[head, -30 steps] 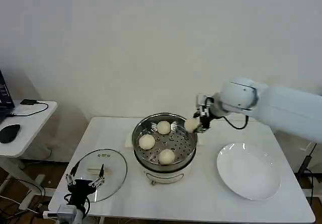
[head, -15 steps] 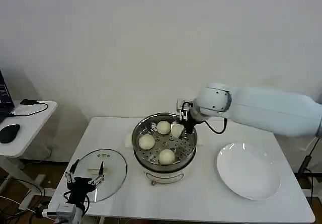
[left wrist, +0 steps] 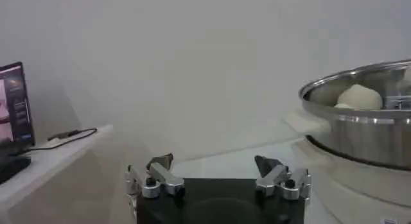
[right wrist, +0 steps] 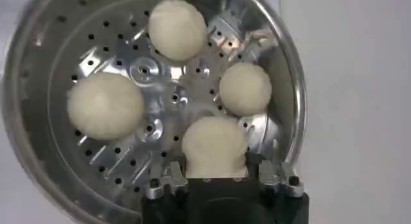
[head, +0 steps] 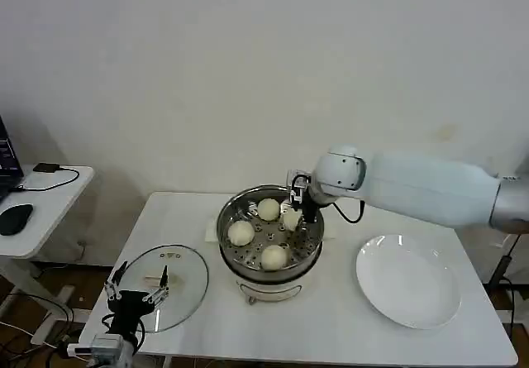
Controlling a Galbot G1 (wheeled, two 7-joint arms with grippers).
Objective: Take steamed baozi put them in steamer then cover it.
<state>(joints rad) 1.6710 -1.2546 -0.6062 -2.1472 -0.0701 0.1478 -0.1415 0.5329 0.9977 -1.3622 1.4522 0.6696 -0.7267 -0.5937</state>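
While three steamed baozi (right wrist: pixel 176 27) rest on the perforated tray of the steamer (head: pixel 269 234), the right gripper (right wrist: pixel 218 178) reaches inside the pot near its far rim, fingers clamped on a fourth bun (right wrist: pixel 213 146) just above the tray. Beside the steamer, the cover (head: pixel 165 285) lies flat under the left gripper (head: pixel 137 290), whose fingers are spread and hold nothing.

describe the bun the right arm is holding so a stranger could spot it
Find the steamer at the table's middle, with four buns on its holed tray. The one you want sits toward the rear right, and it alone is clamped in the right tool.
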